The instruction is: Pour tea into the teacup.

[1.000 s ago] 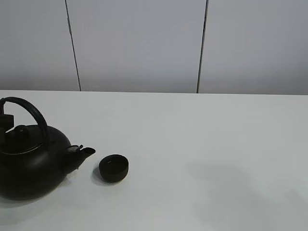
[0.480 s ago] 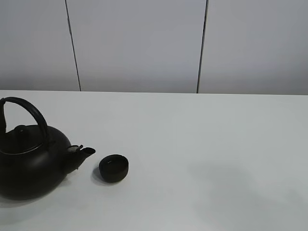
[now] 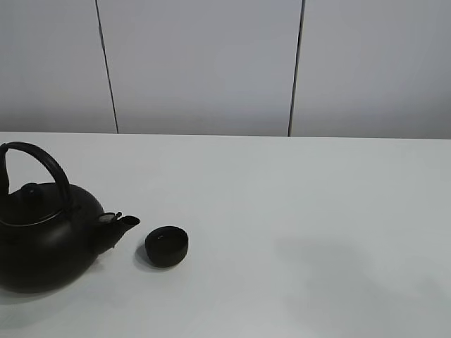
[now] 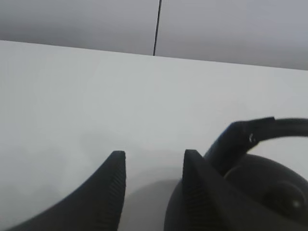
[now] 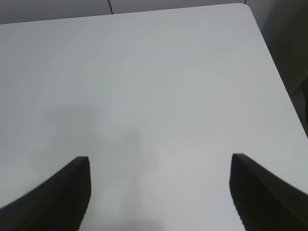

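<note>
Teacup [image 3: 167,246] sits on the white table [image 3: 296,211], just beside the teapot [image 3: 46,239] spout. Left gripper [image 4: 150,166] partly spread, empty, right by the teapot's arched handle [image 4: 260,132], the nearer arm. Right gripper [image 5: 161,166] spread wide, empty, over bare table well away.

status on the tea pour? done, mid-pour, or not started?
Looks done or nearly so: the teapot stands upright on the table, spout toward the teacup, and a faint glint in the cup suggests liquid, though that is hard to confirm. In hand: nothing. The left gripper sits beside the teapot handle with jaws apart, empty; the right gripper is wide open over bare table. Left: probably only retracting.
</note>
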Robot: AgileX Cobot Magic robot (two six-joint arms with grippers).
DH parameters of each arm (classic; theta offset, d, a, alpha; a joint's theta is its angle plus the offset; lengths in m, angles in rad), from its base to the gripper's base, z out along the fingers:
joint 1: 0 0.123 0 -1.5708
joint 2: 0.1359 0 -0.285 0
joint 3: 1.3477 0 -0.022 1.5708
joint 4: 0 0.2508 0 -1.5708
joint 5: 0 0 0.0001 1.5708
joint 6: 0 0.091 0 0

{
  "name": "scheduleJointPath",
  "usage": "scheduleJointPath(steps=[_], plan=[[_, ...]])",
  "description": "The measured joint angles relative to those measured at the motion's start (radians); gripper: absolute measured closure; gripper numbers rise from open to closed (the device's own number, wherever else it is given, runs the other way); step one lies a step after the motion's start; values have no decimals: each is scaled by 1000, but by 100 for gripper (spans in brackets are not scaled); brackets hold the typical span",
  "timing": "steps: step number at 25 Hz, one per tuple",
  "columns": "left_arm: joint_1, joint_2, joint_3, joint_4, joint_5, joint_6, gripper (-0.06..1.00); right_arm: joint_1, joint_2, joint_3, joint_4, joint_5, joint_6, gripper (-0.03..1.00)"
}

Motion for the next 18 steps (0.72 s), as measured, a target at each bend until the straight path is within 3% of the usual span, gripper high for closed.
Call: scheduleJointPath(steps=[9, 12, 18], plan=[[0, -2, -203, -8, 28, -1, 66, 0, 0, 0, 0, 0, 0, 42], [0, -26, -318, 17, 188, -3, 66, 0, 0, 0, 0, 0, 0, 42], [0, -148, -526, 36, 620, -81, 66, 0, 0, 0, 0, 0, 0, 42]])
